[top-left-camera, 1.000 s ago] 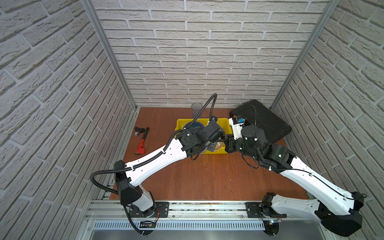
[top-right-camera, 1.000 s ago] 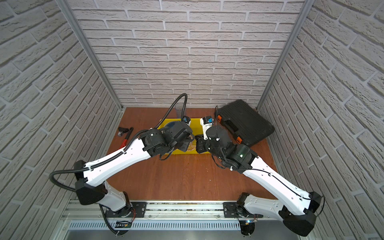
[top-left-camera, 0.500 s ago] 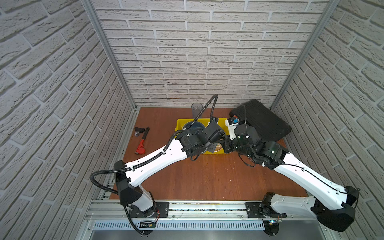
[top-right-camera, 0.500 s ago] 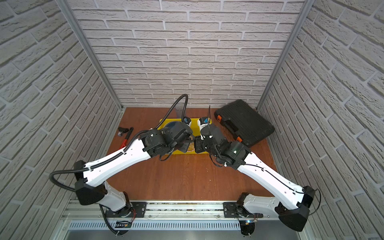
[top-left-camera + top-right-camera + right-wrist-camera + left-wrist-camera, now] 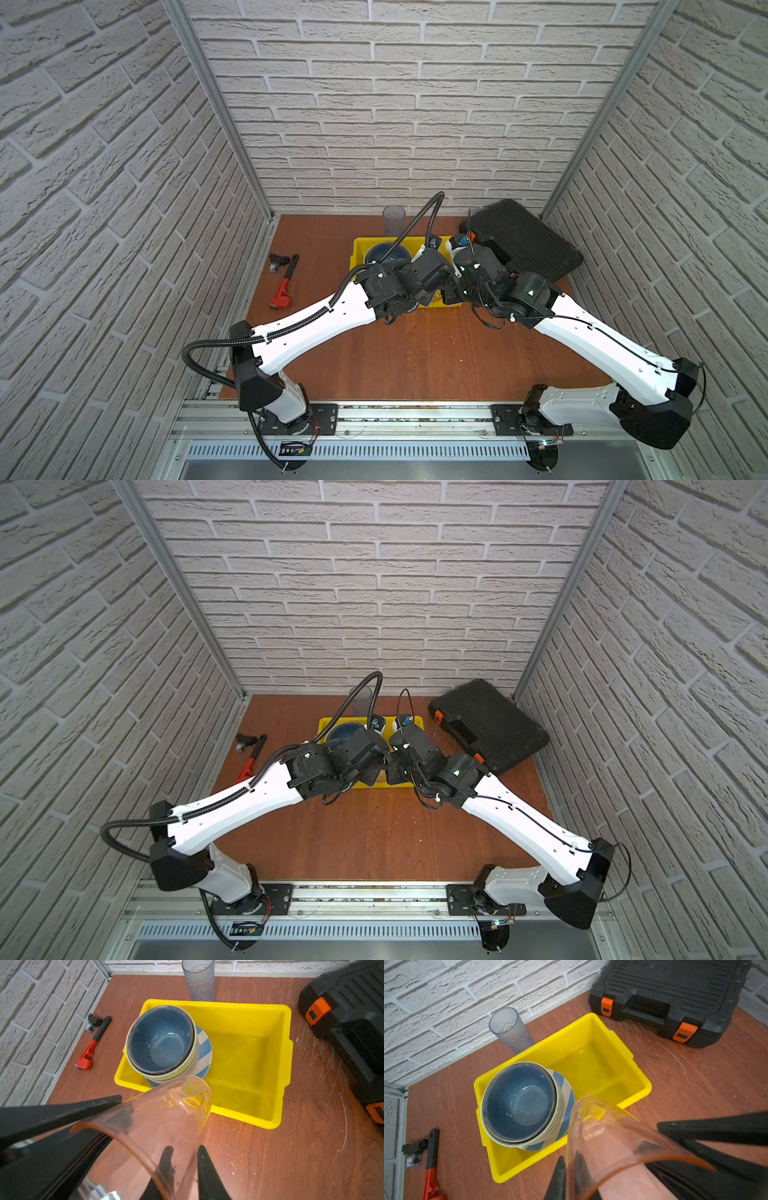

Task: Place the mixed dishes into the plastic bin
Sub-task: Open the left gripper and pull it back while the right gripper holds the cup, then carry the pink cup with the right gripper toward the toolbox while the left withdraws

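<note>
A clear tumbler [image 5: 612,1136] hangs tilted over the near rim of the yellow plastic bin [image 5: 591,1020], base toward the bin. My left gripper [image 5: 569,1159] is shut on its rim wall, one finger inside and one outside. My right gripper [image 5: 185,1147] pinches the opposite side of the same tumbler [image 5: 166,1115] likewise. In the bin [image 5: 286,1043] a blue bowl [image 5: 162,1039] nests in a pale green bowl [image 5: 193,1051] on a blue-white striped plate [image 5: 204,1051]. A frosted tumbler [image 5: 393,220] stands upright outside the bin by the back wall.
A black case with orange latches [image 5: 523,245] lies at the bin's right, close to the right arm. A red pipe wrench [image 5: 284,282] and a small black part [image 5: 277,262] lie to the left. The bin's right half [image 5: 602,1068] holds nothing.
My right wrist has moved in toward the left gripper above the bin's near edge. The left arm has barely moved, still with the tumbler.
</note>
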`<move>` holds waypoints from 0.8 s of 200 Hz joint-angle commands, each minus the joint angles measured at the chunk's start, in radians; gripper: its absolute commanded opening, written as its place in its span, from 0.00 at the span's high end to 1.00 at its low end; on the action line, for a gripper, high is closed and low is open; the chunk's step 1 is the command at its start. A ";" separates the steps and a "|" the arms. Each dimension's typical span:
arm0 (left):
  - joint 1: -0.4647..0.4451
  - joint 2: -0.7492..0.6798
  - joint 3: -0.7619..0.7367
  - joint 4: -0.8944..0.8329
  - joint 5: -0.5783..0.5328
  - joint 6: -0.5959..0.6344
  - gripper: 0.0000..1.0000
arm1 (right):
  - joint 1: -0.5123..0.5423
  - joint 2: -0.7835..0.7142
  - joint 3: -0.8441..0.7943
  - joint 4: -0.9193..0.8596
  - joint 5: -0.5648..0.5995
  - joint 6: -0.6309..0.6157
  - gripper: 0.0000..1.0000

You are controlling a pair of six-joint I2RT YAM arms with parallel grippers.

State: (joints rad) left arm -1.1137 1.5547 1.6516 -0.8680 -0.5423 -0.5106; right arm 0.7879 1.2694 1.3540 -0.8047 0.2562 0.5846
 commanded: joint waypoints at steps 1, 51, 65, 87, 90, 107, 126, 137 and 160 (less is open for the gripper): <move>-0.031 -0.100 0.026 0.186 0.034 -0.005 0.83 | -0.016 0.010 -0.034 -0.038 0.036 0.041 0.84; -0.032 -0.139 -0.026 0.226 0.088 -0.033 0.77 | -0.016 -0.028 -0.066 0.001 0.050 0.053 0.93; -0.032 -0.151 -0.040 0.226 0.095 -0.045 0.75 | -0.017 -0.046 -0.084 0.017 0.064 0.055 0.94; -0.033 -0.186 -0.072 0.230 0.105 -0.070 0.72 | -0.021 -0.064 -0.096 0.027 0.084 0.041 0.94; -0.032 -0.193 -0.078 0.231 0.106 -0.074 0.71 | -0.022 -0.065 -0.095 0.026 0.085 0.038 0.94; -0.032 -0.237 -0.113 0.227 0.106 -0.097 0.69 | -0.035 -0.057 -0.085 0.014 0.087 0.014 0.94; -0.029 -0.300 -0.172 0.225 0.096 -0.118 0.64 | -0.066 -0.038 -0.061 0.000 0.080 -0.025 0.94; -0.028 -0.337 -0.207 0.221 0.091 -0.125 0.60 | -0.099 -0.019 -0.039 -0.012 0.052 -0.056 0.94; -0.022 -0.413 -0.270 0.188 0.060 -0.147 0.54 | -0.165 0.030 0.016 -0.047 0.022 -0.116 0.94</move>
State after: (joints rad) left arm -1.1419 1.2240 1.4281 -0.6823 -0.4454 -0.6182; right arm 0.6777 1.2671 1.2995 -0.8536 0.2966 0.5457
